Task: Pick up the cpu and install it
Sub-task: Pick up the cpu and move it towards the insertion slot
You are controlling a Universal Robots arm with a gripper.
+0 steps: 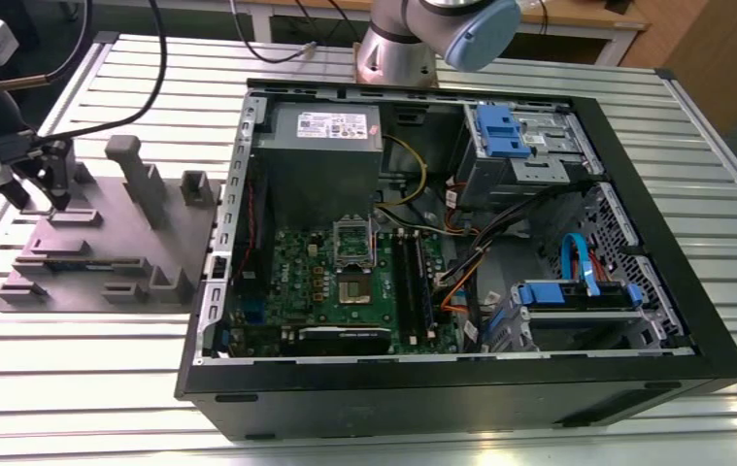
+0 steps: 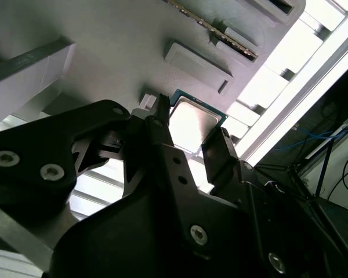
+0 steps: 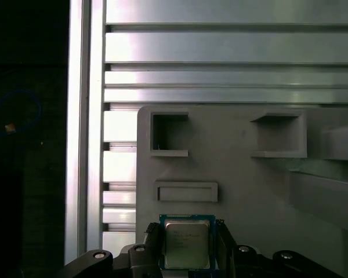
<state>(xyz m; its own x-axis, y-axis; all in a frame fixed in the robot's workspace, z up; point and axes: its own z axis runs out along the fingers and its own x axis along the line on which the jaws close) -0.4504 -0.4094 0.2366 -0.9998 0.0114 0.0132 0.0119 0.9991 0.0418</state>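
The cpu (image 3: 187, 246) is a small square chip with a pale silver top and a thin dark rim. It sits between the two black fingers (image 3: 153, 240) of my gripper (image 3: 187, 227), which press against its opposite edges. In the second wrist view the cpu (image 2: 194, 124) lies close against the grey plastic block (image 2: 133, 52), and I cannot tell whether it has left that surface. In the exterior view my gripper (image 1: 47, 202) hangs over the block (image 1: 109, 243) at the exterior view's left. The dark socket (image 1: 351, 286) on the green motherboard stands with its metal bracket (image 1: 352, 236) raised.
The open computer case (image 1: 213, 291) lies at the exterior view's right of the block, holding a grey power-supply box (image 1: 326, 136), cables and blue drive brackets (image 1: 576, 291). Upright posts (image 1: 135, 180) rise from the block near my gripper. Everything rests on a slatted metal table (image 1: 70, 340).
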